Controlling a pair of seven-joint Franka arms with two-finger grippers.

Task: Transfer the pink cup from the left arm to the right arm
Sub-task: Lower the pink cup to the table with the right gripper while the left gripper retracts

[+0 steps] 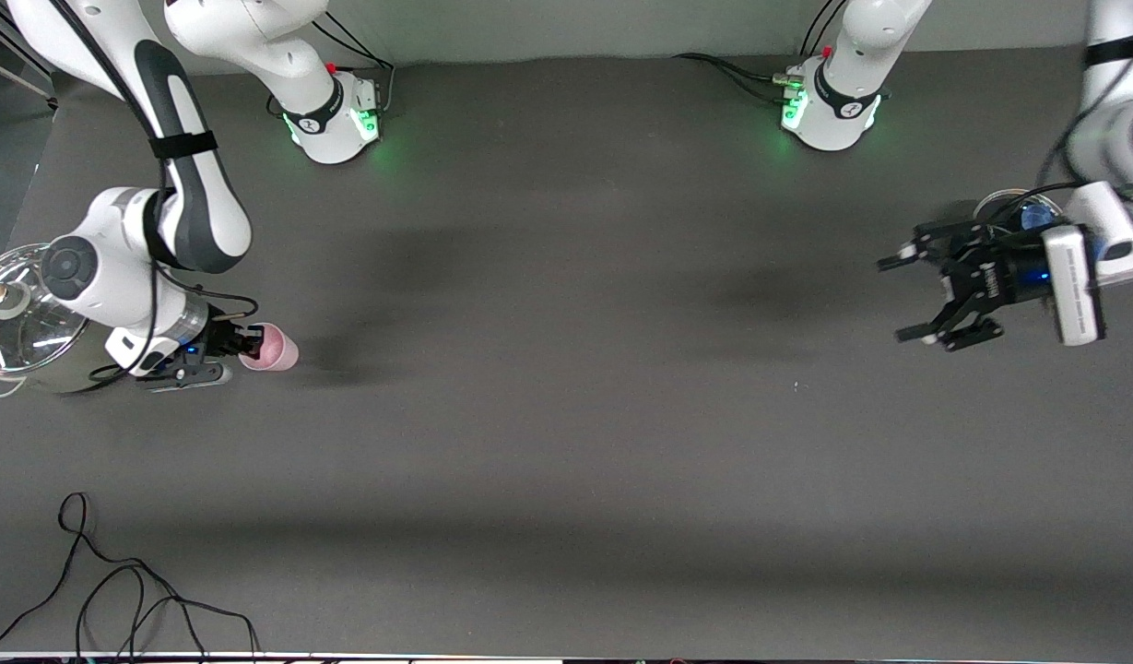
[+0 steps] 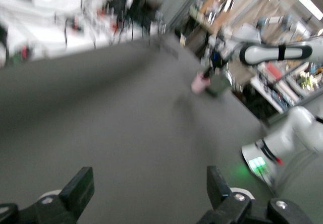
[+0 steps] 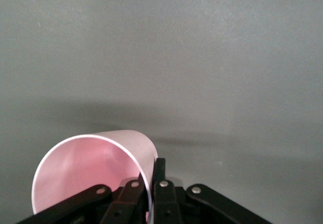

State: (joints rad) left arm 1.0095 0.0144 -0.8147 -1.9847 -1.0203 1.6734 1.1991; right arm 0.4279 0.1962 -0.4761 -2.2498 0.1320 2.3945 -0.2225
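One pink cup [image 1: 273, 349] was pinched by its rim in the right gripper [image 1: 243, 345], just beside a shiny pot [image 1: 17, 323]. The left gripper [image 1: 921, 295] hung with jaws wide, holding nothing, over a blue dish [image 1: 1027, 214].

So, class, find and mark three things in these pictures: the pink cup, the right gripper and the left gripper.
pink cup [image 1: 273, 349], front view, on its pale side wall.
right gripper [image 1: 250, 343], front view, at the fingertips shut on the cup's rim.
left gripper [image 1: 907, 293], front view, midway between its open fingertips.

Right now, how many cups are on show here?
1: the pink cup, held upright in the air with its rim pinched in the right gripper, beside a lidded steel pot at the right arm's end.
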